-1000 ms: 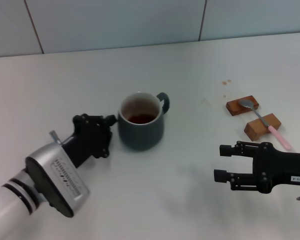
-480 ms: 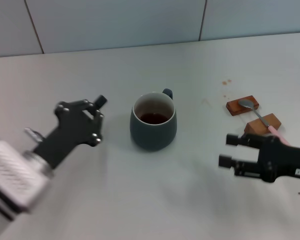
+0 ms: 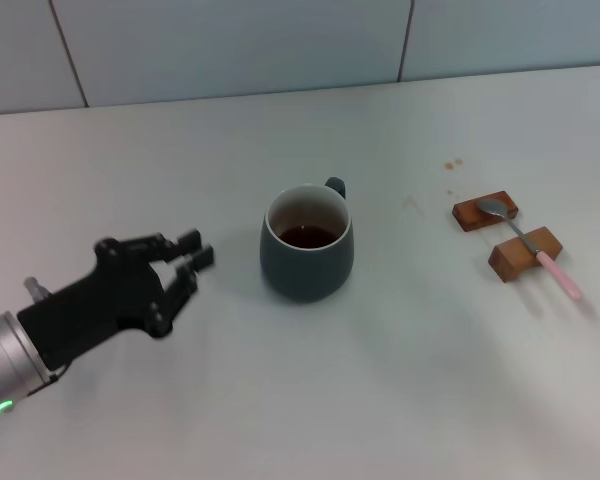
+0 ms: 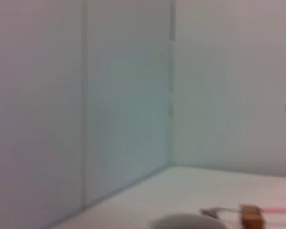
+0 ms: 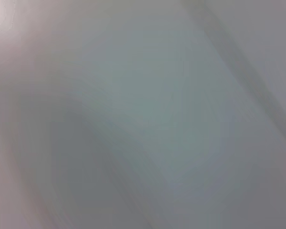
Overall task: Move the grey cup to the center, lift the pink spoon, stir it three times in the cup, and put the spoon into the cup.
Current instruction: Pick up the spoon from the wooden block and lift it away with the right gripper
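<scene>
Grey cup: dark slate-grey ceramic mug [image 3: 307, 243] with brown liquid, now mid-desk, released.
Left hand: [image 3: 183, 266] fingers nearly closed, drawn back beside it.
Pink spoon: pink-handled metal spoon [image 3: 529, 245] untouched across two wooden blocks [image 3: 524, 252].
Right hand: gone from view.
Meaning: centering looks done; spoon next.

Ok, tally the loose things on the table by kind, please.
Cup: 1
Spoon: 1
Wooden blocks: 2
Total: 4
</scene>
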You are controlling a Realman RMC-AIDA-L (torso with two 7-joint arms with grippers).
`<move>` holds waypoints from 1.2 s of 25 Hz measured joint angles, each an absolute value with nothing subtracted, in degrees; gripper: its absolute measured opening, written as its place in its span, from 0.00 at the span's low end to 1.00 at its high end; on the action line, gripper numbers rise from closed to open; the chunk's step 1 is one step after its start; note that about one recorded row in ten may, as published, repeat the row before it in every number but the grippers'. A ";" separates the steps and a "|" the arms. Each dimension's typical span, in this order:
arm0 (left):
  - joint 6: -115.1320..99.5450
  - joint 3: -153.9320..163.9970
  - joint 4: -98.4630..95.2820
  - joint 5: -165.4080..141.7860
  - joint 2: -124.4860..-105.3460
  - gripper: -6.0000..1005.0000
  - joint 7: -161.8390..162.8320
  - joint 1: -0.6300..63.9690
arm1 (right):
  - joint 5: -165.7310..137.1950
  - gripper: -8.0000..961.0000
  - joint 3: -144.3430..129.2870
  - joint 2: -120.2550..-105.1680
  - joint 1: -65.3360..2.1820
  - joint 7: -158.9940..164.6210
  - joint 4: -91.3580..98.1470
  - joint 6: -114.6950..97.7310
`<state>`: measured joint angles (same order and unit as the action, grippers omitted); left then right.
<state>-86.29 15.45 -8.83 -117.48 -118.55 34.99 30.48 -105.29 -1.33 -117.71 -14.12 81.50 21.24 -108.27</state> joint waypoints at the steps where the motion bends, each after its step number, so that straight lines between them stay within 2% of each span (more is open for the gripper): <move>1: -86.21 17.48 -9.81 -117.63 -118.60 0.10 35.97 30.67 | -103.44 0.79 -0.42 -117.42 -13.13 85.16 19.82 -108.05; 4: -85.47 21.07 -12.13 -117.65 -118.77 0.16 38.38 31.00 | -101.25 0.79 2.41 -116.85 -10.75 95.20 16.29 -105.20; 10: -85.13 23.61 -14.63 -117.69 -118.80 0.28 41.15 31.30 | -101.77 0.79 3.12 -117.33 -7.58 107.28 14.68 -97.40; 24: -85.13 24.70 -14.88 -117.74 -118.74 0.80 41.40 31.25 | -105.44 0.79 3.01 -117.71 -7.14 115.22 10.13 -87.15; 30: -85.04 24.78 -14.93 -117.66 -118.74 0.80 41.28 31.26 | -106.09 0.79 3.05 -118.25 -8.08 115.41 9.45 -85.10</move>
<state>-85.04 24.78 -14.93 -117.66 -118.74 41.28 31.26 -106.09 3.04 -118.25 -8.08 115.41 9.45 -85.10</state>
